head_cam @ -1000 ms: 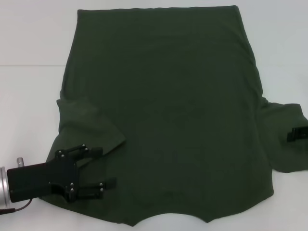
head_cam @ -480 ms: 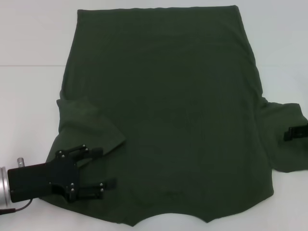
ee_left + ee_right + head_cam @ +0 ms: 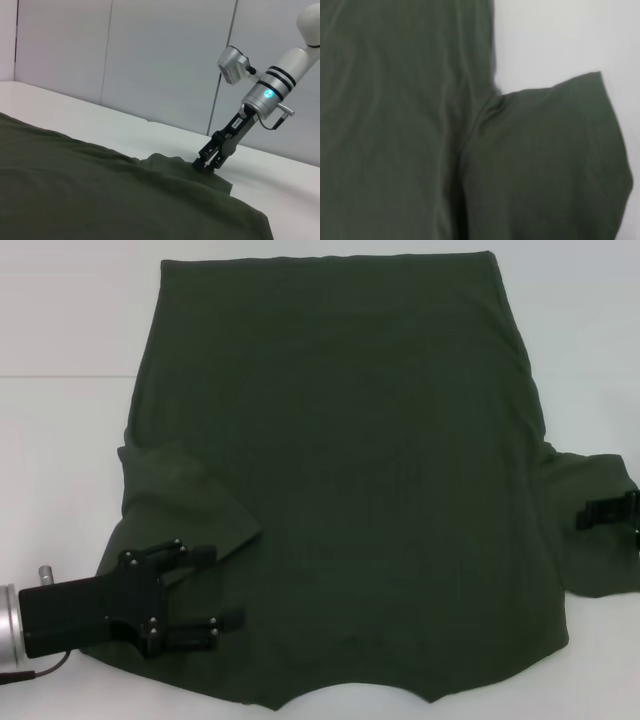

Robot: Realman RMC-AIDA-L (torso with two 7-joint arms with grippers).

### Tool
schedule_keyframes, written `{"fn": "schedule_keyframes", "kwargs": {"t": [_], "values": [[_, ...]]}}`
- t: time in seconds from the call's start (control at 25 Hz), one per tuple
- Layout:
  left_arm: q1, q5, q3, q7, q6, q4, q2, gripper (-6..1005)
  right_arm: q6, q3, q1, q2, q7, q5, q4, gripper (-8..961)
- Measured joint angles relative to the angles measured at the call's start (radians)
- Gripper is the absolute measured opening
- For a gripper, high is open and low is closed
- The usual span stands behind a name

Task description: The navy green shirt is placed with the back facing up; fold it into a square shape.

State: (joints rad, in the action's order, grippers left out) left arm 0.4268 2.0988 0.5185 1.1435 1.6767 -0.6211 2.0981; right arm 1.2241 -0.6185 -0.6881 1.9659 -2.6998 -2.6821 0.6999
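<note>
The navy green shirt point(image 3: 350, 460) lies spread flat on the white table, plain side up, collar toward me. My left gripper point(image 3: 218, 588) is open at the near left, its fingers point(image 3: 228, 620) held over the cloth by the folded-in left sleeve point(image 3: 175, 495). My right gripper point(image 3: 603, 512) reaches in from the right edge over the right sleeve point(image 3: 590, 540). The left wrist view shows that right gripper point(image 3: 206, 165) tip-down on the sleeve's slightly raised cloth point(image 3: 165, 162). In the right wrist view only the shirt body point(image 3: 395, 125), the sleeve and the white table appear.
The white table point(image 3: 60, 490) shows bare to the left of the shirt and at the far right corner point(image 3: 590, 360). Grey wall panels point(image 3: 150, 60) stand behind the table. The shirt's hem point(image 3: 330, 260) reaches the far side.
My right gripper has slid a little leftward over the right sleeve. The left gripper has barely shifted, and the shirt lies the same.
</note>
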Motion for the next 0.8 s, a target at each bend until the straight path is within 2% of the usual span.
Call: {"fn": "schedule_keyframes", "kwargs": {"t": [0.8], "values": [[0.005,-0.003,0.001,0.015,-0.009,0.000,0.000,883,-0.002,-0.011,-0.009,0.002,-0.001,-0.005,0.004,887]]}}
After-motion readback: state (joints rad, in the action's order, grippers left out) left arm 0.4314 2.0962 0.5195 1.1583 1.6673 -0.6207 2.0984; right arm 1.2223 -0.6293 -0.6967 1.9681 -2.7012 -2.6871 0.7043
